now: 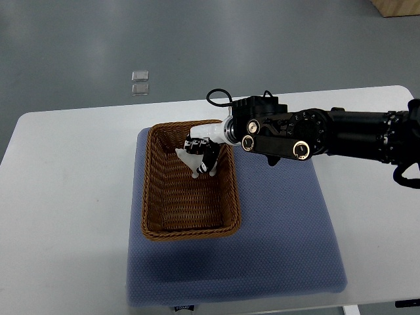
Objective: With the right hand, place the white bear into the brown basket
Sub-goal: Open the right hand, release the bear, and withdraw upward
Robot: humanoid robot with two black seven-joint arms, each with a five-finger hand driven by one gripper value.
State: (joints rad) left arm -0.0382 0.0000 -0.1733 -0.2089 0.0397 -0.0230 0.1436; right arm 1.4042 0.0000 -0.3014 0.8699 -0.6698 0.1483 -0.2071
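The brown wicker basket (pixel 157 216) sits on the left part of a blue mat. My right arm comes in from the right edge, and my right hand (pixel 201 155) hangs over the far half of the basket's inside. Its black and white fingers are curled around the white bear (pixel 189 160), which shows only partly below and left of the hand. The bear is within the basket's rim; whether it touches the bottom I cannot tell. My left arm does not show.
The blue mat (pixel 282 236) lies on a white table (pixel 65 197). Two small clear plastic pieces (pixel 140 82) lie on the grey floor beyond the table's far edge.
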